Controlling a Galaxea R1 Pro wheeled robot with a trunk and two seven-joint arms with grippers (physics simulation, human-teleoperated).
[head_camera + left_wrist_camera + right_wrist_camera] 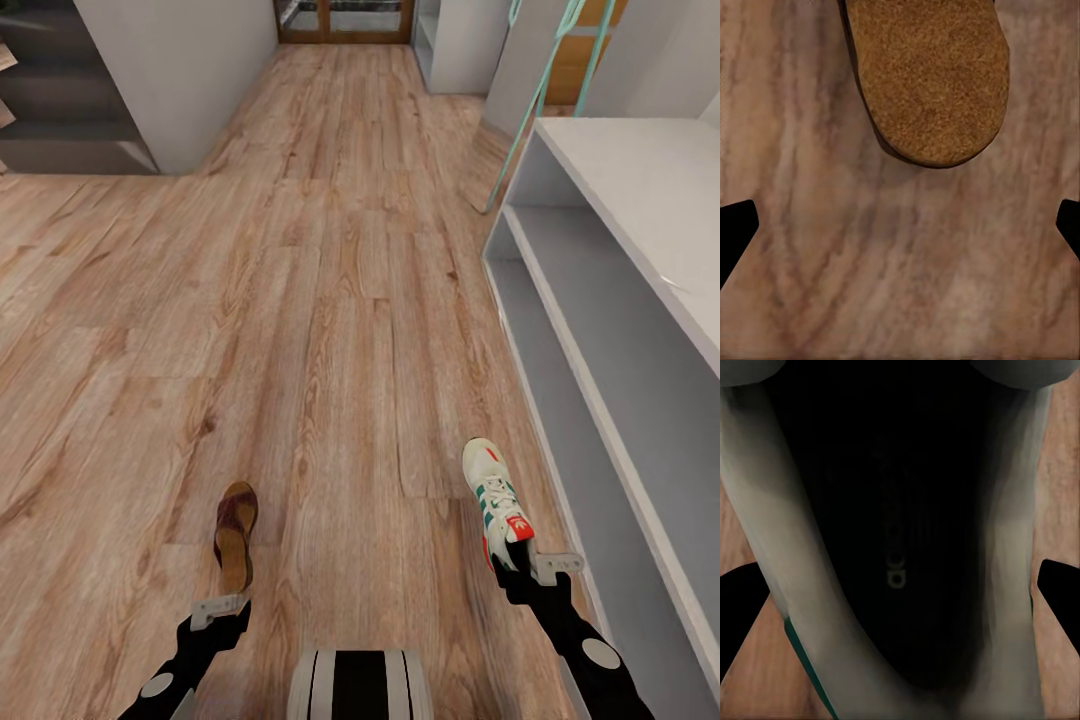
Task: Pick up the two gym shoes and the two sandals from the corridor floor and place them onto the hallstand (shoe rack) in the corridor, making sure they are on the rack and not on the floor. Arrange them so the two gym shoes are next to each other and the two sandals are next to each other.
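Observation:
One gym shoe [497, 497], white with green stripes and a red heel patch, lies toe away from me beside the hallstand [640, 330]. My right gripper [530, 566] is at its heel. In the right wrist view its fingertips [742, 615] sit against both sides of the gym shoe [765, 532], around the dark opening. One brown sandal [236, 530] lies on the corridor floor [330, 300]. My left gripper [220, 607] hovers open just behind its heel. In the left wrist view the sandal's tan heel [934, 75] lies beyond the spread fingertips [735, 232].
The hallstand's pale grey shelves run along the right side. A grey wall [180, 70] stands at the far left and a wooden door [345, 20] ends the corridor. A teal pole [535, 110] leans near the rack's far end.

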